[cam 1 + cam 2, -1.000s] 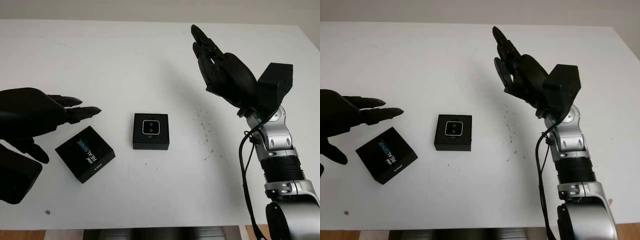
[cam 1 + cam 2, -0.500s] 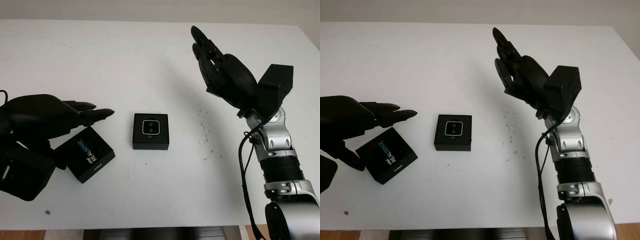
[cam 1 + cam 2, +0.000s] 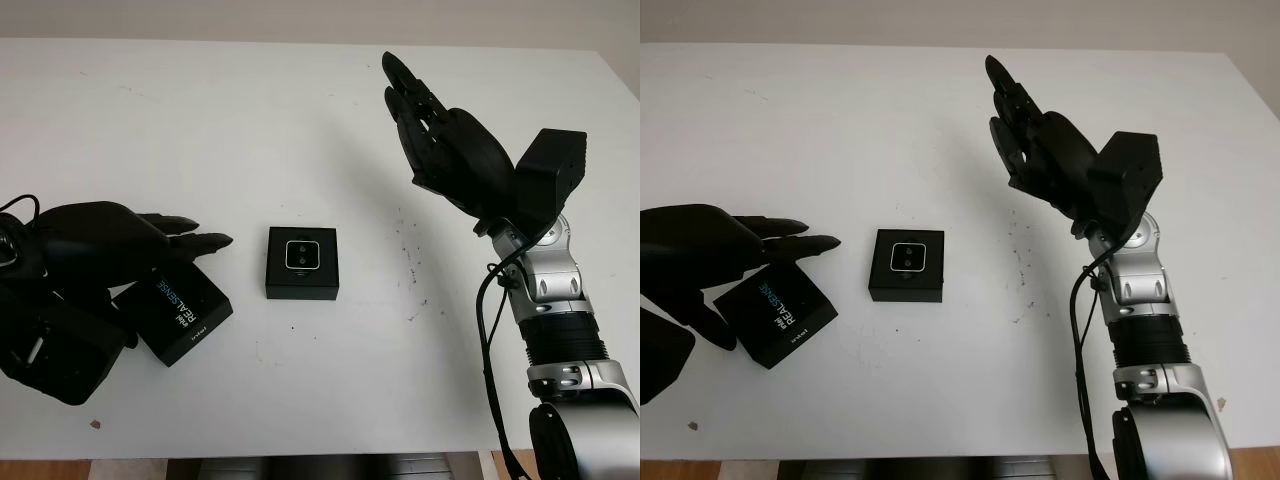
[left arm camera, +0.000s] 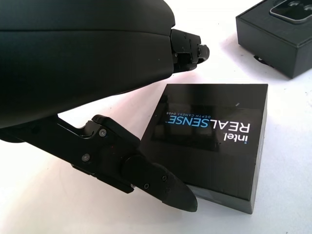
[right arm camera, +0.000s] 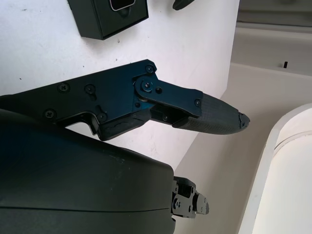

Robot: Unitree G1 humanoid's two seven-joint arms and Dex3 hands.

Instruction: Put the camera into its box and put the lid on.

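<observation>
White matte worktop (image 3: 250, 120) with pale wall strip behind, left robot hand (image 3: 110, 245) holding nothing, now lower over the flat black printed lid (image 3: 180, 315), left of the open black box (image 3: 302, 263) holding the small silver camera (image 3: 302, 254), right robot hand (image 3: 440, 140) unmoved, raised, empty.

The left hand (image 4: 122, 97) hangs open just over the white counter (image 4: 48, 204), its black shell above and a thumb-like finger (image 4: 146, 178) reaching down to one corner of the lid (image 4: 214, 146). The lid lies flat, black, printed "intel REALSENSE" with the lettering upside down. Beyond it, apart from it, stands the black box (image 4: 278, 39) with the camera (image 4: 292, 7) seated in its top.
</observation>
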